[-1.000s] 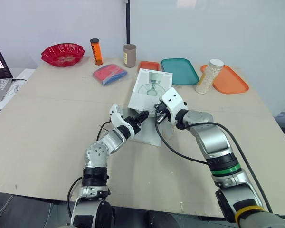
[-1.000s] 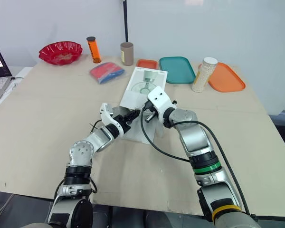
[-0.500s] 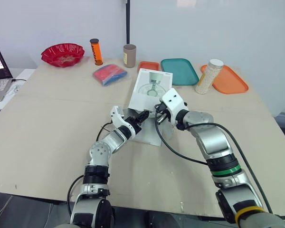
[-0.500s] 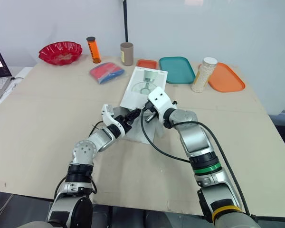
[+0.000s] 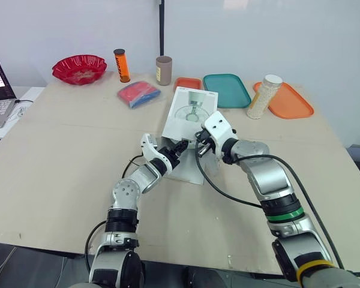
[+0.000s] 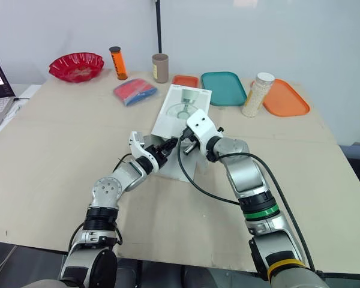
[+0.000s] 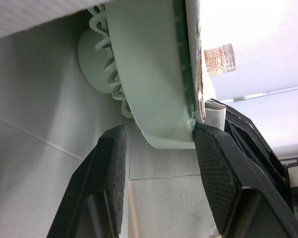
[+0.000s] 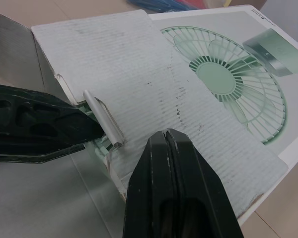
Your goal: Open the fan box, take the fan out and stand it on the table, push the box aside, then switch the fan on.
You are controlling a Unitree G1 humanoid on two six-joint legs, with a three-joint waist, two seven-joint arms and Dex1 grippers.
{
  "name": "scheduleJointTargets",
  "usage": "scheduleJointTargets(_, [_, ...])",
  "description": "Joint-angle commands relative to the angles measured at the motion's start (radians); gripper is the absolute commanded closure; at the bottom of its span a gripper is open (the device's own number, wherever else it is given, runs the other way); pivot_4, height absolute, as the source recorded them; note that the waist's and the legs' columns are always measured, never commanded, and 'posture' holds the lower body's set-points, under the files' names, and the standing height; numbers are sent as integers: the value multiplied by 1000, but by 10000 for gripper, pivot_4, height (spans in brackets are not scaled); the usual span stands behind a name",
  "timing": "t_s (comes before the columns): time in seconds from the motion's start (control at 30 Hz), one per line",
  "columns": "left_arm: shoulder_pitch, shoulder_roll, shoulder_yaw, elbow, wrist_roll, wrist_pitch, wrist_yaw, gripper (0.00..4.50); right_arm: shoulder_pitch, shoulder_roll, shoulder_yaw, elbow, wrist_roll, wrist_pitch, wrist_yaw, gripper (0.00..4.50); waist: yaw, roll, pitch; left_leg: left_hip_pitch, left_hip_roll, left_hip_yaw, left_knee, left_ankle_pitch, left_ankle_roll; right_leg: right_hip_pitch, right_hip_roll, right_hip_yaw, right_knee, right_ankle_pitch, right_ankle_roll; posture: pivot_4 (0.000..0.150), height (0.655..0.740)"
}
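Fan box (image 5: 190, 111): flat white carton with a green fan printed on its top face. It lies on its back mid-table (image 5: 60, 150), long axis running away from the robot. The near end is open, with the flap up and its plain corrugated inside showing. Fan (image 7: 149, 89): pale mint green with a ribbed grille. It sits inside the box, its rim at the open near end.
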Motion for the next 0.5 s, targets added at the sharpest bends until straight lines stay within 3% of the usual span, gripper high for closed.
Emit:
scheduleJointTargets(0.03, [-54, -85, -7, 7, 0, -9, 10, 34935, 42, 1, 43, 52, -12, 53, 17, 45000, 0, 0, 0, 0, 0, 0, 0, 0, 0, 0, 0, 0, 0, 0, 0, 1500, 7400])
scheduleJointTargets(0.5, [33, -19, -36, -180, -55, 168, 93, 34935, 11, 51, 25, 3, -11, 186, -29, 45000, 0, 0, 0, -1, 0, 0, -2, 0, 0, -1, 0, 0, -1, 0, 0, 1500, 7400])
